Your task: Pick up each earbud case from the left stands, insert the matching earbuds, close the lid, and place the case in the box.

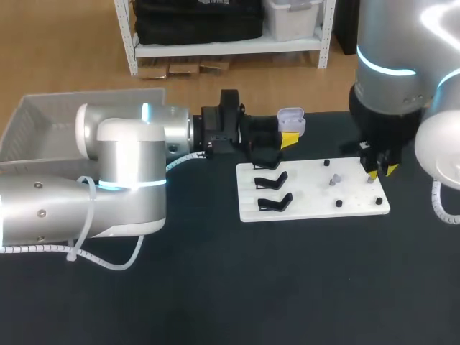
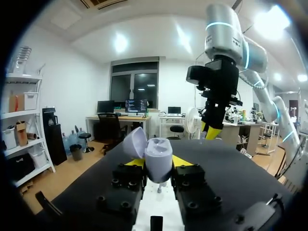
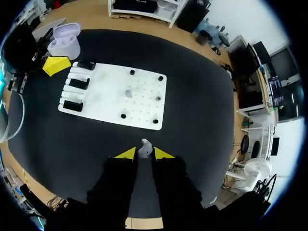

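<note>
My left gripper (image 1: 289,138) is shut on a pale earbud case (image 1: 291,121) and holds it above the table behind the white board (image 1: 316,208). The case's lid stands open. In the left wrist view the case (image 2: 158,158) sits upright between the yellow tips of the left gripper (image 2: 156,162). My right gripper (image 1: 379,171) hangs over the board's right end, shut on a small grey-white earbud (image 3: 145,146) between its tips (image 3: 144,153). Another earbud (image 1: 335,180) stands on the board. In the right wrist view the case (image 3: 65,42) lies beyond the board's far corner.
Three black stands (image 1: 272,181) line the board's left end, and several black pegs (image 1: 338,203) dot its right part. A grey box (image 1: 43,126) sits at the table's far left, behind my left arm. Dark table surface stretches in front of the board.
</note>
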Robot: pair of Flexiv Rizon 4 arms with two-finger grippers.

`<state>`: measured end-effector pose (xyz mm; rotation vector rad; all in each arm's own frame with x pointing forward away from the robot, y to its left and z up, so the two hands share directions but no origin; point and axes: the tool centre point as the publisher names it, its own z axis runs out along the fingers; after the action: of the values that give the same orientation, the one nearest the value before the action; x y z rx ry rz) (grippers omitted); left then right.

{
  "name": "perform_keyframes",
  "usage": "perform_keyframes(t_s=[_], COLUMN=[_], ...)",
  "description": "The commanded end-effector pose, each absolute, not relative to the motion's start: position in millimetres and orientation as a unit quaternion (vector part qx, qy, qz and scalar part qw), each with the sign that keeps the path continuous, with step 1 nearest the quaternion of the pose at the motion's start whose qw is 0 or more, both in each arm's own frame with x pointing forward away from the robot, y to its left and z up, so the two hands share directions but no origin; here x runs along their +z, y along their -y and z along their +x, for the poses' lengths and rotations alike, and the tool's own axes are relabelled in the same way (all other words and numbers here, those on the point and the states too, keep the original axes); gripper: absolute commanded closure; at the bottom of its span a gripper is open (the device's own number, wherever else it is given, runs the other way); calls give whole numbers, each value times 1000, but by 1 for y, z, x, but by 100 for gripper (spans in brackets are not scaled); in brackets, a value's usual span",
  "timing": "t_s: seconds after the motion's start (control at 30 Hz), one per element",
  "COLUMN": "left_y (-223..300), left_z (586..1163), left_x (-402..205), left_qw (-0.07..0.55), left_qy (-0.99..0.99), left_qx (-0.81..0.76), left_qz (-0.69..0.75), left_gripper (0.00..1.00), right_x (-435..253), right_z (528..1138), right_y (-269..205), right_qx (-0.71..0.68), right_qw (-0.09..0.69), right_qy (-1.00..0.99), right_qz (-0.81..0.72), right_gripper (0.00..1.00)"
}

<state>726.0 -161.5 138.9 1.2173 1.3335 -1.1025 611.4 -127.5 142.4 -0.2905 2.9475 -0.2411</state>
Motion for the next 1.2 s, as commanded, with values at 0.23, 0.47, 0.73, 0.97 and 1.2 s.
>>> perform_keyframes(t_s=[0.23, 0.47, 0.73, 0.97, 1.2], left_y=[161, 161, 161, 161, 161], left_z=[725, 725, 725, 725, 725], left_x=[137, 137, 137, 137, 137], left_qw=[495, 495, 495, 495, 495], left_qy=[-547, -547, -547, -547, -547], left_qx=[-454, -454, -454, -454, -454], left_qz=[499, 499, 499, 499, 499], left_gripper=[100, 100, 100, 100, 100], right_x=[160, 164, 164, 164, 190], right_z=[635, 641, 641, 641, 661], right_y=[83, 58, 58, 58, 32], right_qx=[-53, -39, -39, -39, -42], right_qw=[79, 79, 79, 79, 73], right_qy=[-976, -956, -956, -956, -954], right_qz=[198, 278, 278, 278, 288], right_gripper=[100, 100, 100, 100, 100])
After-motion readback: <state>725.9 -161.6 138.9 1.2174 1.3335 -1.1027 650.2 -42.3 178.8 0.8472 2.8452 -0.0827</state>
